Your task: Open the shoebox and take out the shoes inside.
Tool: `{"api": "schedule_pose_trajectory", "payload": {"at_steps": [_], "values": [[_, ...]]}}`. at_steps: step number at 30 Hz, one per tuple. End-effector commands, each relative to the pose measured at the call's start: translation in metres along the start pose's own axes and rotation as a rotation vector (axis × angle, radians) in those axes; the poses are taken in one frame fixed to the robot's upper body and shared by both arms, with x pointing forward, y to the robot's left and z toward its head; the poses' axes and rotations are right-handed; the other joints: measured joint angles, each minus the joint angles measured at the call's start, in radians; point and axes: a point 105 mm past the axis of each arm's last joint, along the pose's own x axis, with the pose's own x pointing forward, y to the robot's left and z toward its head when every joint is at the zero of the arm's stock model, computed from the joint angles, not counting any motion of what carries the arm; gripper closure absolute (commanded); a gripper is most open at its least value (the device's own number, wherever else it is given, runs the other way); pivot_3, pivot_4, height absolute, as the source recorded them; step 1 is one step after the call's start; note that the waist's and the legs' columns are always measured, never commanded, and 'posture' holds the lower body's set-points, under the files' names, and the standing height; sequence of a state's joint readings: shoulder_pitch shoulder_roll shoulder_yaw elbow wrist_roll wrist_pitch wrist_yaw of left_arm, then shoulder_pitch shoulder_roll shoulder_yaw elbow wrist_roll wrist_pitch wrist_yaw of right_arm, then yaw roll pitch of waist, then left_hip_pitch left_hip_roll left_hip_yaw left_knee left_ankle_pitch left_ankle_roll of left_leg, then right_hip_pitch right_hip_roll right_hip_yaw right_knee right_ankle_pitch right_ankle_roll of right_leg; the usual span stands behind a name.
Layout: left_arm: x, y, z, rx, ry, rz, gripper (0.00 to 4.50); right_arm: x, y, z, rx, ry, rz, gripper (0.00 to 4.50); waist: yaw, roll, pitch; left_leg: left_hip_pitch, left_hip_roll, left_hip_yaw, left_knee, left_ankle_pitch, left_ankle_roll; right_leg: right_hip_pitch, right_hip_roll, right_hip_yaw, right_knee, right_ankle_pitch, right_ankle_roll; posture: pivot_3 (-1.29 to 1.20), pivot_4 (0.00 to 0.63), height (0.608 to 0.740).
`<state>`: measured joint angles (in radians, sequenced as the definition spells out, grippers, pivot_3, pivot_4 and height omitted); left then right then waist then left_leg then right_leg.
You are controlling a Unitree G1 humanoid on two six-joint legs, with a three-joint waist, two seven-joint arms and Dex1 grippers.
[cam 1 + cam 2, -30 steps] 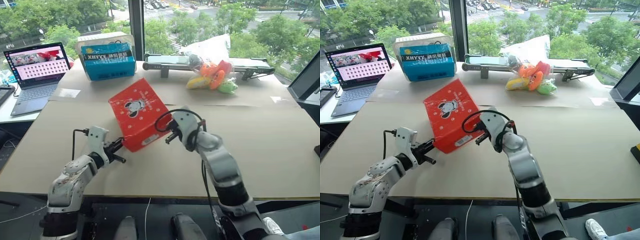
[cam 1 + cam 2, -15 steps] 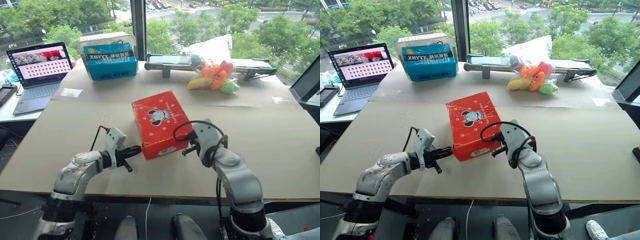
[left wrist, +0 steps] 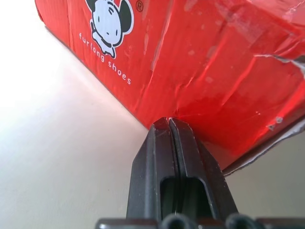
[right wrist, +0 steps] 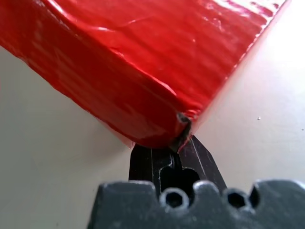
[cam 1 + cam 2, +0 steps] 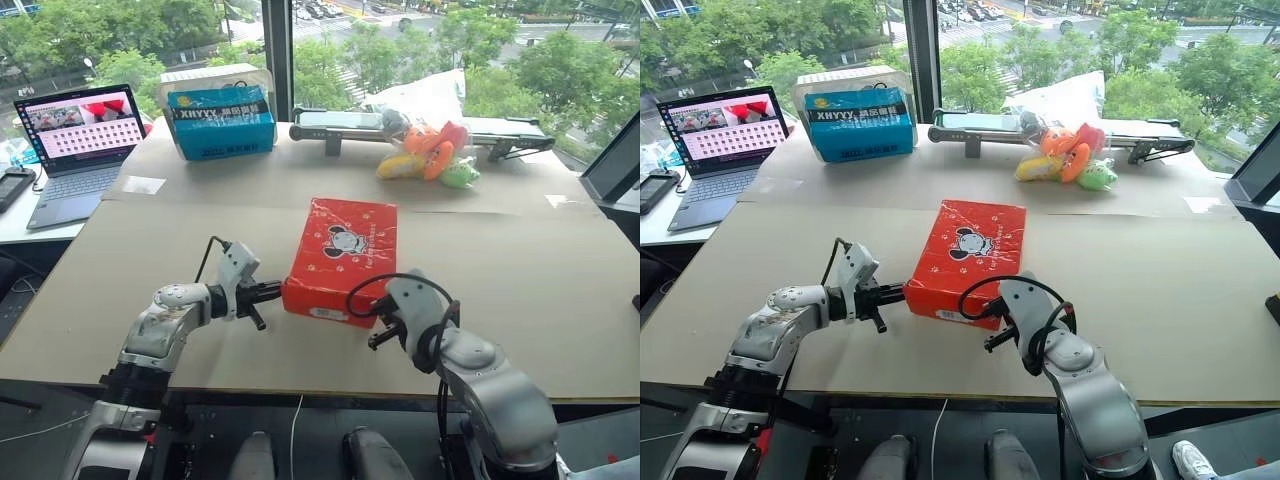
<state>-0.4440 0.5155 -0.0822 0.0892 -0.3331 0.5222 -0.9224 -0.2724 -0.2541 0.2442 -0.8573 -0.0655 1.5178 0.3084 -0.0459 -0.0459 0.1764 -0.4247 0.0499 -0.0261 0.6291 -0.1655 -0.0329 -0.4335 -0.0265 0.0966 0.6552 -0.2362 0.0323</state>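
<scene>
The red shoebox (image 5: pixel 342 258) lies flat and closed on the table, cartoon mouse lid up and white end label toward me. My left gripper (image 5: pixel 277 292) is shut, and its tips (image 3: pixel 168 121) press against the box's near left side by the "furlong shoes" print. My right gripper (image 5: pixel 380 322) is also shut and sits at the box's near right corner. In the right wrist view its fingers (image 4: pixel 202 160) lie just under the torn lid corner (image 4: pixel 181 119). The shoes are hidden inside the box.
At the back of the cardboard-covered table (image 5: pixel 560 300) stand a blue "XHYYY" box (image 5: pixel 218 122), a grey device (image 5: pixel 340 120) and a bag of orange and green plush toys (image 5: pixel 430 150). A laptop (image 5: pixel 75 135) sits open at far left.
The shoebox has turned and slid to the right, and its lid still faces up. My left gripper followed it rightward. My right gripper drew back toward me.
</scene>
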Motion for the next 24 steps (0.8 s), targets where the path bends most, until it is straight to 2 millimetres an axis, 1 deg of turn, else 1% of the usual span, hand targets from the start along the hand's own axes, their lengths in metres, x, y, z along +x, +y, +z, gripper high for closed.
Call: {"api": "schedule_pose_trajectory", "payload": {"at_steps": [1, 3, 8, 11, 16, 19, 24], "values": [[0.004, -0.020, 0.011, 0.030, -0.045, -0.070, 4.46, 0.001, -0.011, 0.010, -0.017, -0.062, -0.027, 4.50, 0.000, 0.000, 0.000, 0.000, 0.000, 0.000, 0.000, 0.000, 0.000, 0.000, 0.000, 0.000, 0.000, 0.000, 0.000, 0.00, 0.150, 0.736], [0.001, -0.023, 0.012, 0.027, -0.053, -0.066, 4.46, 0.004, -0.025, 0.008, -0.016, -0.060, -0.064, 4.50, 0.000, 0.000, 0.000, 0.000, 0.000, 0.000, 0.000, 0.000, 0.000, 0.000, 0.000, 0.000, 0.000, 0.000, 0.000, 0.00, 0.150, 0.736], [-0.001, -0.032, 0.010, 0.014, -0.059, -0.061, 4.46, 0.007, -0.038, 0.009, -0.019, -0.073, -0.096, 4.50, 0.000, 0.000, 0.000, 0.000, 0.000, 0.000, 0.000, 0.000, 0.000, 0.000, 0.000, 0.000, 0.000, 0.000, 0.000, 0.00, 0.150, 0.736], [-0.002, -0.034, 0.007, 0.009, -0.056, -0.046, 4.46, 0.008, -0.037, 0.009, -0.032, -0.076, -0.081, 4.50, -0.002, 0.000, 0.000, 0.000, 0.000, 0.001, 0.000, 0.000, 0.000, 0.000, 0.000, 0.001, 0.000, 0.000, 0.000, 0.00, 0.150, 0.736], [-0.008, -0.023, 0.006, 0.022, -0.042, -0.014, 4.46, 0.006, -0.032, 0.009, -0.046, -0.072, -0.040, 4.50, -0.002, 0.000, 0.000, 0.000, 0.000, 0.001, 0.000, 0.000, 0.000, 0.000, 0.000, 0.001, 0.000, 0.000, 0.000, 0.00, 0.150, 0.736], [-0.015, -0.015, 0.004, 0.053, -0.030, 0.012, 4.46, -0.003, -0.021, 0.010, -0.052, -0.084, 0.044, 4.50, -0.003, 0.000, 0.000, 0.000, 0.000, 0.000, 0.000, 0.000, 0.000, 0.000, 0.000, 0.001, 0.000, 0.000, 0.000, 0.00, 0.150, 0.736], [-0.021, -0.006, 0.003, 0.102, -0.028, 0.048, 4.46, -0.016, -0.016, 0.009, -0.052, -0.072, 0.134, 4.50, -0.001, 0.000, 0.000, 0.000, 0.000, 0.000, 0.000, 0.000, 0.000, 0.000, 0.000, 0.001, 0.000, 0.000, 0.000, 0.00, 0.150, 0.736]]}}
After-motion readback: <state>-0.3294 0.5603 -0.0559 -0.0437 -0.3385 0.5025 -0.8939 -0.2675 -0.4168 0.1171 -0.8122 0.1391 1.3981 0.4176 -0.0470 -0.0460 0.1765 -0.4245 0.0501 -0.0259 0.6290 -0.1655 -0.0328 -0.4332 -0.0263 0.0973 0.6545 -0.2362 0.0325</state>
